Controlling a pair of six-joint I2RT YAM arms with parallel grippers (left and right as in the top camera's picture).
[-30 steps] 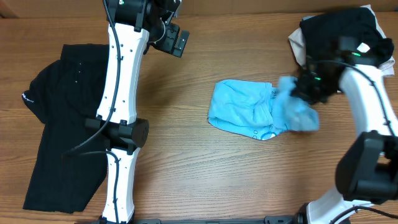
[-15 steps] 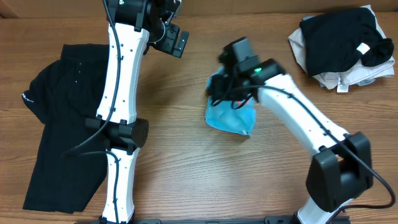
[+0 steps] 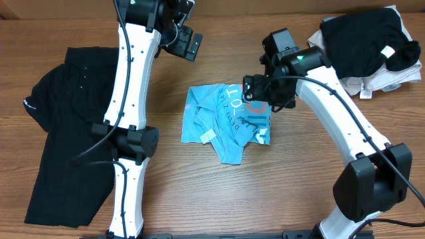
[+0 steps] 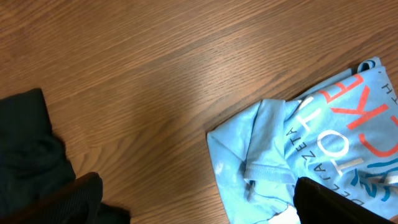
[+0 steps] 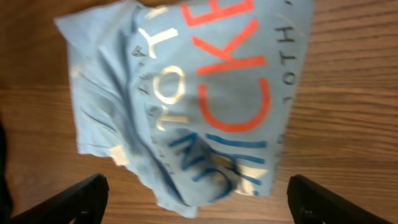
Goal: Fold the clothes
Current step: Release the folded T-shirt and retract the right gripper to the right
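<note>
Two claws, both w/ fingers spread wide and nothing clamped between them. Your light blue T-shirt lies crumpled approx. mid-surface, a bit right of centre in the overhead view, resting on the wood surface. It's bunched rather than laid out: print side up, w/ white, red-orange and darker blue lettering across it. Creases run through the left half, and a small white tag shows near the lower left edge.

Your right claw hangs over the shirt's upper right corner. On the right wrist cam the shirt fills most of the view. The claw shows one finger in each bottom corner, well apart, no cloth pinched. Whether the tips touch the fabric, can't tell.

Your left claw sits near the far edge of the surface, beyond the shirt's left end and apart from it. On the left wrist cam the claw has its fingers in the two bottom corners w/ bare wood between them. The shirt is at lower right there, a hemmed fold showing.

Elsewhere, a black garment lies spread along the left side of the surface, w/ the left arm crossing its right edge in the overhead view. At the top right corner there's a pile, a black item on top of pale ones, well apart from the shirt.
</note>
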